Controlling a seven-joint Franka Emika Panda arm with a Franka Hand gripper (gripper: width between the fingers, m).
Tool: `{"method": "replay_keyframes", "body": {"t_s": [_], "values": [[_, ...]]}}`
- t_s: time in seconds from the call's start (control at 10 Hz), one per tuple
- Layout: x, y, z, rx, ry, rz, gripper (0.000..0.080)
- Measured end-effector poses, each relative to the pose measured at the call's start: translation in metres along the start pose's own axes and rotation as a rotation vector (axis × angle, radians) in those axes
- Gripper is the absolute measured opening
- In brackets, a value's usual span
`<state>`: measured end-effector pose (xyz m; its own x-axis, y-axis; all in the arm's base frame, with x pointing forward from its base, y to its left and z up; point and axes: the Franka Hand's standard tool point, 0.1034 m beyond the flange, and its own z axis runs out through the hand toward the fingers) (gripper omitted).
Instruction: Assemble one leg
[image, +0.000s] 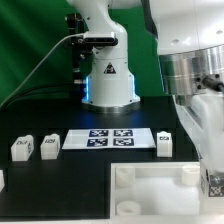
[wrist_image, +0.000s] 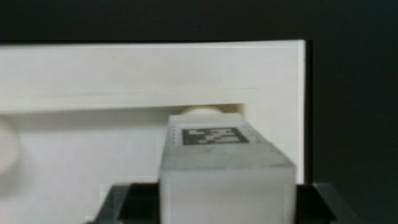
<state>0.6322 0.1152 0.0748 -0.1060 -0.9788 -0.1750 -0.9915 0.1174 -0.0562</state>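
My gripper (image: 211, 178) is down at the exterior view's right, over the right corner of the large white square piece (image: 150, 180), and is shut on a leg (image: 213, 184). In the wrist view the leg (wrist_image: 226, 158) is a white block with a tag on its face, held between the dark fingers (wrist_image: 135, 200) of the gripper (wrist_image: 228, 198). Its far end reaches the square piece (wrist_image: 143, 75) and has a small rounded knob (wrist_image: 210, 108). Three more legs stand on the table: two at the left (image: 22, 148) (image: 48, 146) and one to the right of the marker board (image: 165, 143).
The marker board (image: 110, 137) lies flat behind the square piece. The robot base (image: 108, 80) stands at the back centre, with a cable running off to the left. A white bit shows at the left edge (image: 2, 180).
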Motion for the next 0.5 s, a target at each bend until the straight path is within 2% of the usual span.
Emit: {"method": "replay_keyframes", "body": {"t_s": [0.1, 0.2, 0.3, 0.4, 0.5], "values": [[-0.0009, 0.0005, 0.0004, -0.001, 0.000, -0.001, 0.0301], [-0.0008, 0.0007, 0.0008, -0.002, 0.000, -0.010, 0.0377], [-0.0008, 0.0009, 0.0011, -0.002, 0.000, -0.011, 0.0377], [-0.0007, 0.0010, 0.0012, -0.002, 0.001, -0.071, 0.0571], [-0.0017, 0.0014, 0.0016, -0.004, 0.010, -0.228, 0.0625]]}}
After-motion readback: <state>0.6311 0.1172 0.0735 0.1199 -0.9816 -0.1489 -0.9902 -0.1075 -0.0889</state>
